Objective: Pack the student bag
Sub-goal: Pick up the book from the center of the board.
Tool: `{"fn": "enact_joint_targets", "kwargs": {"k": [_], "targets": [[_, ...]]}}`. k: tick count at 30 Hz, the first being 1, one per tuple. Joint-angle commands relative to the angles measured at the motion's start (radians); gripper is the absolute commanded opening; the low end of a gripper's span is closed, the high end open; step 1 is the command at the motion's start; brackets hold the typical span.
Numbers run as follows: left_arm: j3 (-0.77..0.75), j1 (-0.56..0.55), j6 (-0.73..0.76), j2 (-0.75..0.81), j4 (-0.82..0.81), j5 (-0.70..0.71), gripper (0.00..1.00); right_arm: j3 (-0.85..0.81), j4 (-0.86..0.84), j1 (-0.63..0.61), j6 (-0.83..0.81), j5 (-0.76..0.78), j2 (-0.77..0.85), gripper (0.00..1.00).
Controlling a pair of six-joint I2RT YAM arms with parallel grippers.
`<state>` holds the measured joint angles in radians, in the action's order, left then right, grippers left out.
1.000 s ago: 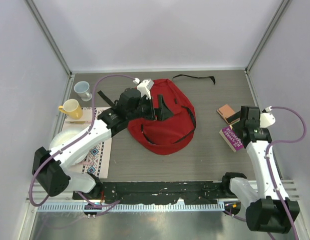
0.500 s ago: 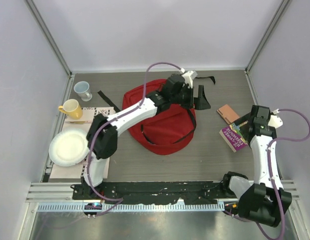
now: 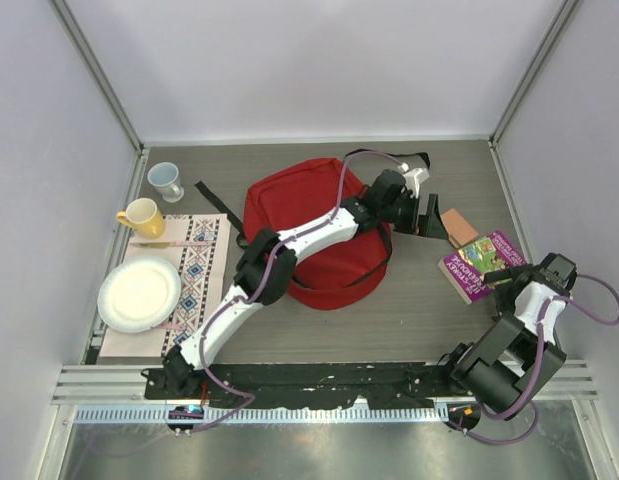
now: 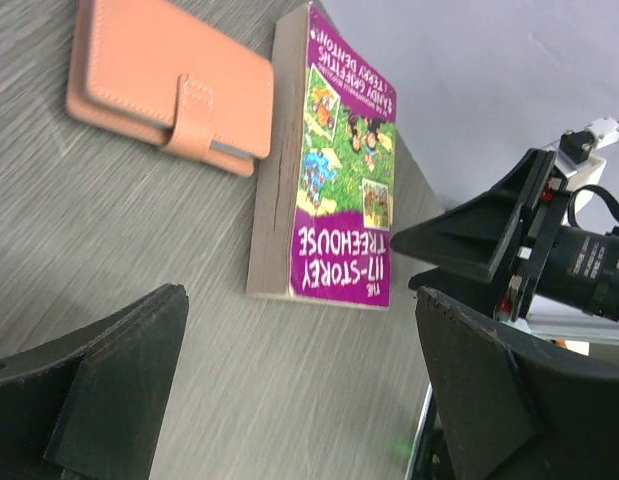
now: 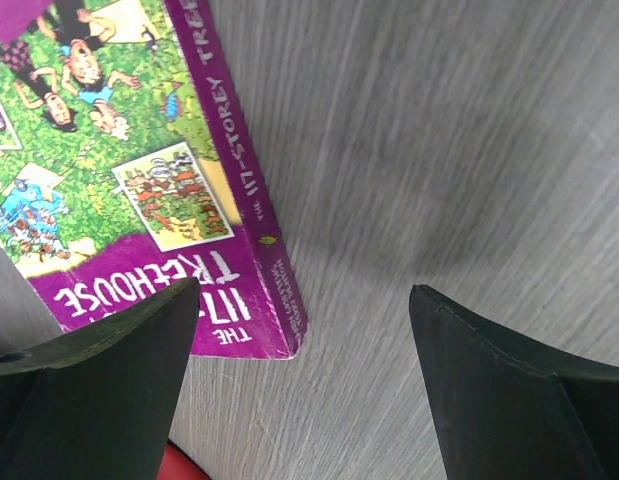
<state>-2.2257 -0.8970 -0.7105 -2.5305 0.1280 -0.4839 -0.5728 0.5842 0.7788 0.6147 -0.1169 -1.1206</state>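
A grey wood-grain table [image 3: 389, 320] carries the red student bag [image 3: 299, 200] at centre, a purple book [image 3: 481, 262] and tan wallet [image 3: 456, 224] near its right edge, and a patterned placemat [image 3: 199, 270] along the left edge.

The student bag [image 3: 289, 200] is red with black straps and trim. The book [image 4: 344, 170] has a purple cover with green cartoon panels and white lettering. The wallet [image 4: 159, 80] is salmon pink with matching stitching. The tabletop [image 3: 409, 320] is grey wood grain. The yellow mug [image 3: 141, 217] and pale blue mug [image 3: 166, 180] are plain, and the plate [image 3: 139, 295] is white. The placemat [image 3: 201, 270] is cream with blue and red diamonds.
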Motion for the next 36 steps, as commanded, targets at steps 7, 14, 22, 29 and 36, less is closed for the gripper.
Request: {"fn": "enact_joint_targets", "kwargs": {"k": [7, 14, 22, 29, 36], "targets": [[-0.158, -0.014, -0.112, -0.191, -0.168, -0.125, 1.0, 0.014, -0.175, 0.013, -0.04, -0.09, -0.004, 0.9], [-0.21, -0.054, -0.127, -0.267, -0.165, -0.116, 0.99, 0.03, -0.199, 0.013, -0.047, -0.098, 0.01, 0.89], [-0.21, -0.083, -0.159, -0.286, -0.208, -0.14, 0.96, 0.056, -0.228, 0.011, -0.05, -0.116, 0.01, 0.83], [-0.158, -0.094, -0.234, -0.286, -0.26, -0.176, 0.57, 0.064, -0.236, -0.004, -0.067, -0.161, -0.036, 0.67], [-0.117, -0.094, -0.262, -0.258, -0.266, -0.183, 0.34, 0.048, -0.227, -0.102, -0.073, -0.142, -0.093, 0.5]]}}
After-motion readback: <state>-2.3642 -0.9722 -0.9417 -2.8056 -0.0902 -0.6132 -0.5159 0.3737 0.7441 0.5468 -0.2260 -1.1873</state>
